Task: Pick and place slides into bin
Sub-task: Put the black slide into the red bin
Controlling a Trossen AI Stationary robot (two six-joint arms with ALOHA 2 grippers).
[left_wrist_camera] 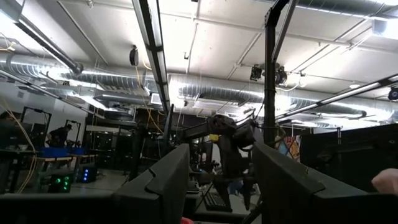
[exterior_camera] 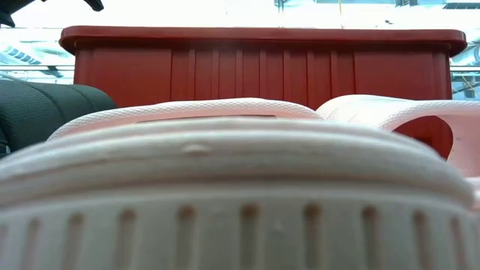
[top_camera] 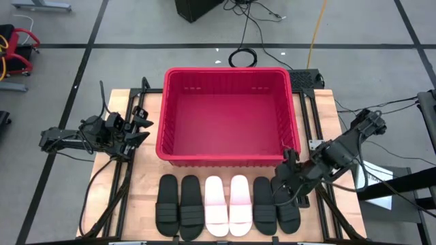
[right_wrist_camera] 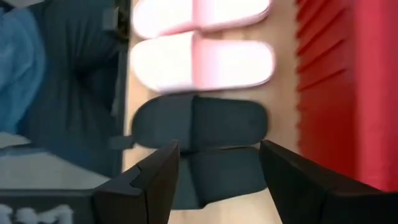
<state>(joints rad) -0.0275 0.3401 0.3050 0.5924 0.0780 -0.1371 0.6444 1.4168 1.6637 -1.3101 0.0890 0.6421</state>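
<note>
From above, 6 slides lie in a row on the table [top_camera: 139, 204] just in front of the bin [top_camera: 227, 160]: 2 black slides [top_camera: 178, 205] on the left, 2 white slides [top_camera: 227, 204] in the middle, 2 black slides [top_camera: 275, 204] on the right. The bin holds nothing. The right gripper [top_camera: 283, 188] hangs over the rightmost black pair, fingers spread and empty. The left gripper [top_camera: 138, 128] waits beside the bin's left wall, also spread and empty.

At table height, a white slide [exterior_camera: 240, 195] fills the view, with the bin [exterior_camera: 262, 71] behind it.

The left wrist view shows the other arm, room and ceiling between its fingers [left_wrist_camera: 158, 186].

The right wrist view has the outermost black slide [right_wrist_camera: 211, 171] lying between its open fingers [right_wrist_camera: 155, 180].

These slides look light, soft and bendy; the raised strap or a pinch across the sole edge seems the best hold.
</note>
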